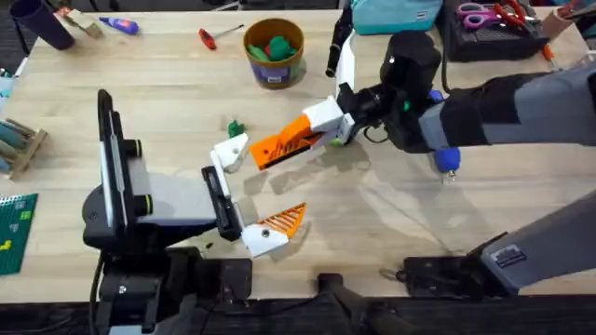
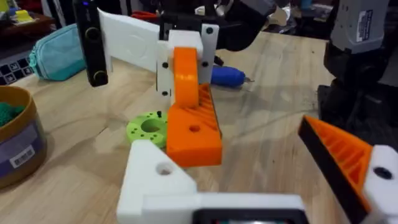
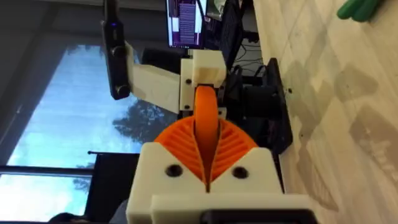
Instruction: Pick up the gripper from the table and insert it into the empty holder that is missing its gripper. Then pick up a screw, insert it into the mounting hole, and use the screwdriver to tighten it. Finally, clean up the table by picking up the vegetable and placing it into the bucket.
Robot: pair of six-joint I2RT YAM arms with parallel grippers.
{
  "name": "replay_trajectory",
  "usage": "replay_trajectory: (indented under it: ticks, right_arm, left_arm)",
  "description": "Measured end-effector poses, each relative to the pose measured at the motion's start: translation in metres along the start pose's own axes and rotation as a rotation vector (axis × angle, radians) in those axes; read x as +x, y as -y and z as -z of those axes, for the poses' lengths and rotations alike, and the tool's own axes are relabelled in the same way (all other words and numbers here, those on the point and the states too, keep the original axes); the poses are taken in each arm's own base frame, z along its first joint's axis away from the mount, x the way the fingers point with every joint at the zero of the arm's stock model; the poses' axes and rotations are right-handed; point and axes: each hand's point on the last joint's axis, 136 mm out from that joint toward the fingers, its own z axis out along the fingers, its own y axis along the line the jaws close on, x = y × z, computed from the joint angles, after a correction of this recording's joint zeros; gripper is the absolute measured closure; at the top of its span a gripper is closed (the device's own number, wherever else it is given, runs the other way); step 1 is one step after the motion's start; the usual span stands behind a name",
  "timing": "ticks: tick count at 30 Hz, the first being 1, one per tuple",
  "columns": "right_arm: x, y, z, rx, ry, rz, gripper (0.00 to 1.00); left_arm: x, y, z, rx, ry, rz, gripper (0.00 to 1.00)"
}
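Your right tool (image 1: 343, 127) is clamped on the gripper (image 1: 287, 143), held well above the counter (image 1: 391, 214) with its end near the holder (image 1: 231, 151); misaligned, it could jam or slip; left tool's (image 1: 256, 200) fingers stand apart.

1. Bare desk (image 1: 391, 219) lies open ahead of the right arm's base, toward the middle.
2. The right gripper (image 1: 328, 126) and its arm bar the way from the right edge to the centre.
3. The orange finger (image 1: 284, 141) it holds ends just beside the empty white holder (image 1: 230, 151), leaving a narrow gap.
4. The bucket (image 1: 274, 52) stands well apart at the far side, its mouth unobstructed.
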Motion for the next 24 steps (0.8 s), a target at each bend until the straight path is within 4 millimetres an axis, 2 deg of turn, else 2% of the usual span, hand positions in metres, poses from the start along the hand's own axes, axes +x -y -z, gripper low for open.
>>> replay_trajectory:
  ticks: [24]
  right_arm:
    - [0.0016, 0.0022, -0.0016, 0.001, -0.006, 0.057, 0.992]
  left_arm:
    - [0.0, 0.0, 0.0, 0.0, 0.0, 0.0, 0.016]
